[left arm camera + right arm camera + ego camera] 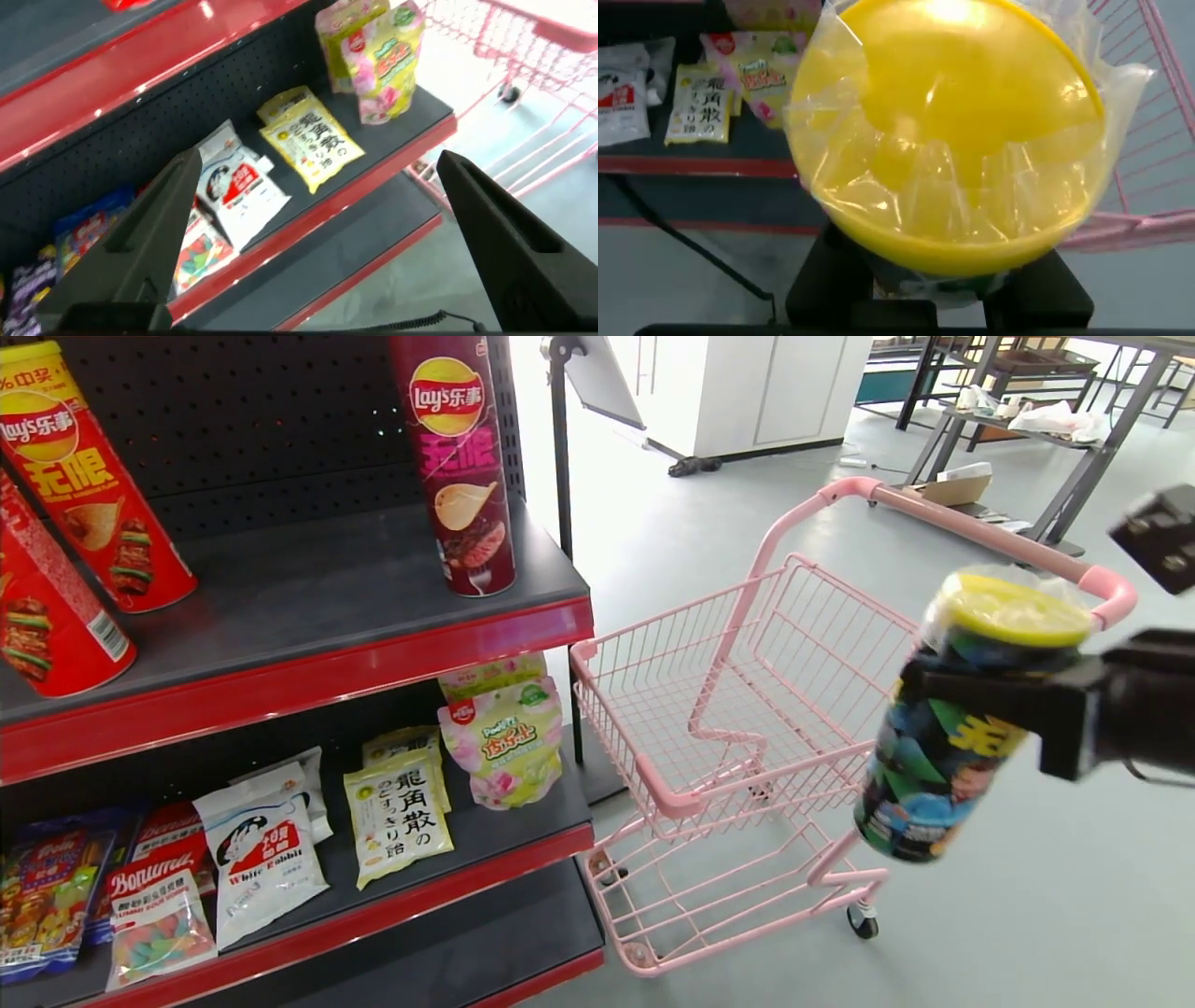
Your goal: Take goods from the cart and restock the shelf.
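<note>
Grey floor [1027, 915] is showing beneath the pink cart [644, 784]. Right gripper [971, 689] is clamping the yellow-lidded chip canister [934, 784] near its top, just right of the cart. Judging it light, stiff-walled, slick-wrapped and crushable, so mid-body grip is looking safer. Left gripper [318, 168] is gaping wide, left of the cart.

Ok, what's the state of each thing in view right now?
Right gripper: fingers shut on the can.
Can: lid on, held tilted in the air beside the cart.
Left gripper: fingers open, empty.
Cart: upper basket empty.
Maroon tube: standing upright on the upper shelf.
</note>
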Motion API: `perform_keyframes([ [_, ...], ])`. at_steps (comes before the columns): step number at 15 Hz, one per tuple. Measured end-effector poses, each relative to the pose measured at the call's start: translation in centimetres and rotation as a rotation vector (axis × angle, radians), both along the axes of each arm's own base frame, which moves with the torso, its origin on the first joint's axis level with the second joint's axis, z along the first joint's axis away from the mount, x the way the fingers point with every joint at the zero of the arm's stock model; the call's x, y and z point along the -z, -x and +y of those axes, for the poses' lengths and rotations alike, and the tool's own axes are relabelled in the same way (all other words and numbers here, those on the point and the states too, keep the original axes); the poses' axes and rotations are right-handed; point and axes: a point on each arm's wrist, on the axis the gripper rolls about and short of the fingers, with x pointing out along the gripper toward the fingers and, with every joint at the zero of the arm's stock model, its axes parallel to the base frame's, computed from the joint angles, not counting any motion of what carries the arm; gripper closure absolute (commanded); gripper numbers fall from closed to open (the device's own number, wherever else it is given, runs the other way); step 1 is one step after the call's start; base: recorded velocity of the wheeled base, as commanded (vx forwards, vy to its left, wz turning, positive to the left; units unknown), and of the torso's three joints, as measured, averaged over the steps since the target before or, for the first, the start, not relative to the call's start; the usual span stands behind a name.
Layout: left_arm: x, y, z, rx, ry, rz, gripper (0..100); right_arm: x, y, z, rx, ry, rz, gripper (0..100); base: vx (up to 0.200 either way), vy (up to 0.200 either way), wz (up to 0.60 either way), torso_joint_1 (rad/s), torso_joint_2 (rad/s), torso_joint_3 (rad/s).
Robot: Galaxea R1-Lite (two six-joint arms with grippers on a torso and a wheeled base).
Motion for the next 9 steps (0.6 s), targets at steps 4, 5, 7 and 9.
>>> perform_keyframes([
  [4, 0.0, -0.3, 0.0, -0.001, -0.05, 0.008, 0, 2.3, 5.8, -3.0, 0.067, 0.038, -0.016, 100, 0.0, 0.0, 0.0, 0.0, 0.0, 0.0],
  [5, 0.0, -0.3, -0.1, 0.0, -0.056, 0.009, 0, 2.3, 6.4, -3.4, 0.081, 0.032, -0.03, 100, 0.0, 0.0, 0.0, 0.0, 0.0, 0.0],
  [7, 0.0, -0.4, -0.1, 0.001, -0.065, 0.012, 0, 2.1, 7.2, -3.9, 0.103, 0.022, -0.061, 100, 0.0, 0.0, 0.0, 0.0, 0.0, 0.0],
  [9, 0.1, -0.4, -0.1, 0.002, -0.071, 0.012, 0, 2.0, 7.6, -4.2, 0.114, 0.019, -0.077, 100, 0.0, 0.0, 0.0, 0.0, 0.0, 0.0],
])
